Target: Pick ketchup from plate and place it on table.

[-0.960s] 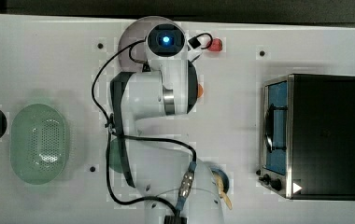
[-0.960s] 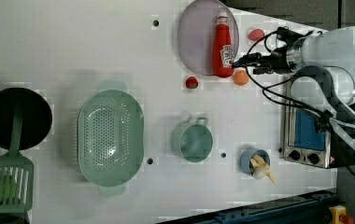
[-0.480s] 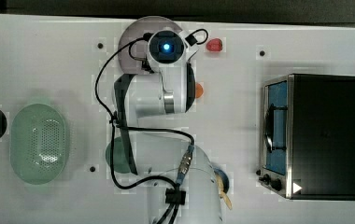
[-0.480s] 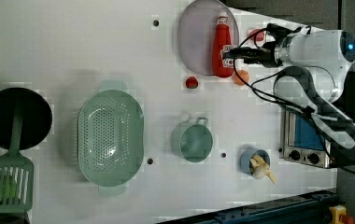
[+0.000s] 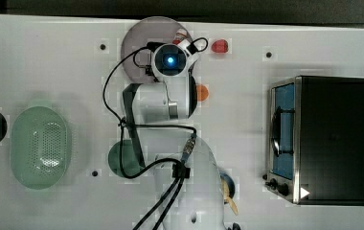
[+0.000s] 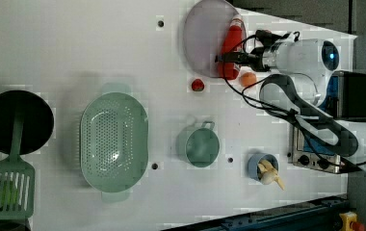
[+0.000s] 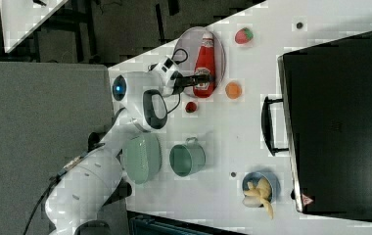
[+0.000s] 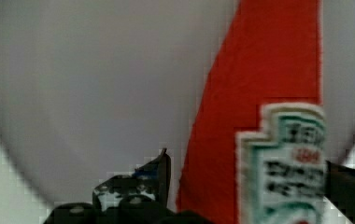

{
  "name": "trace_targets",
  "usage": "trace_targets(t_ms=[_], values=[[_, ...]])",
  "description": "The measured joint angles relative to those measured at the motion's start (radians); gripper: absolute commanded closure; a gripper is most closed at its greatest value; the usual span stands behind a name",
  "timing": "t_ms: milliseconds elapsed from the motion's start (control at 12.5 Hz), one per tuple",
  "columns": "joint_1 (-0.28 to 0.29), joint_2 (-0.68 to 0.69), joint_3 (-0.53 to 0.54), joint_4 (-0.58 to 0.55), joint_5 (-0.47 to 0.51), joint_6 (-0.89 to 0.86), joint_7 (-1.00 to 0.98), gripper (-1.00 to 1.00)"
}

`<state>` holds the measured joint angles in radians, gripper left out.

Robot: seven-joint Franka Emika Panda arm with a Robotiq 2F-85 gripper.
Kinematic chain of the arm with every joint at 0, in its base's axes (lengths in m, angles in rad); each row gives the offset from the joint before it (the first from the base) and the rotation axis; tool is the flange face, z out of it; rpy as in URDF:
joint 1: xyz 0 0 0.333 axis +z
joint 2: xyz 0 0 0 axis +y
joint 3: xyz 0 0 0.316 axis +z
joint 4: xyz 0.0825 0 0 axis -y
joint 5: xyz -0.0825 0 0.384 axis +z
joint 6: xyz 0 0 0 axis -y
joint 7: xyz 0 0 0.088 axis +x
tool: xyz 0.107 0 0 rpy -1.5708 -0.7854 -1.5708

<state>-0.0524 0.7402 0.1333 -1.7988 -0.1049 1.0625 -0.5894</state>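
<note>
With the gripper (image 8: 245,186) fingers apart astride the ketchup (image 7: 204,63), an off-centre squeeze risked rolling it across the plate (image 6: 200,33).

Dark floor (image 7: 125,29) is showing beyond the worktop's edge in the right view, where a grey panel (image 7: 37,122) is standing alongside and a second white surface (image 7: 27,14) is sitting in the corner.

Ketchup (image 7: 204,62) lying on plate (image 7: 185,45); claw (image 7: 206,77) over label.
</note>
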Motion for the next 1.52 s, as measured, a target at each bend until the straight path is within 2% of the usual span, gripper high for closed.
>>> trace_targets(t_ms=[80,160,320,400,800,960,1200,1520], values=[[-0.001,0.016,-0.001,-0.002,0.001,0.004,0.000,-1.00],[-0.001,0.023,-0.001,-0.012,0.001,0.012,-0.003,-0.91],[-0.002,0.020,-0.003,-0.014,0.001,0.026,-0.003,-0.43],[-0.001,0.016,-0.003,-0.013,-0.004,0.026,-0.003,-0.30],[0.003,0.005,0.004,-0.015,0.003,0.040,-0.003,-0.30],[0.003,-0.019,0.006,-0.019,0.003,-0.009,-0.003,-0.30],[0.003,-0.160,-0.002,-0.034,0.034,-0.215,-0.002,-0.30],[-0.016,-0.451,-0.001,-0.059,0.056,-0.424,0.001,-0.30]])
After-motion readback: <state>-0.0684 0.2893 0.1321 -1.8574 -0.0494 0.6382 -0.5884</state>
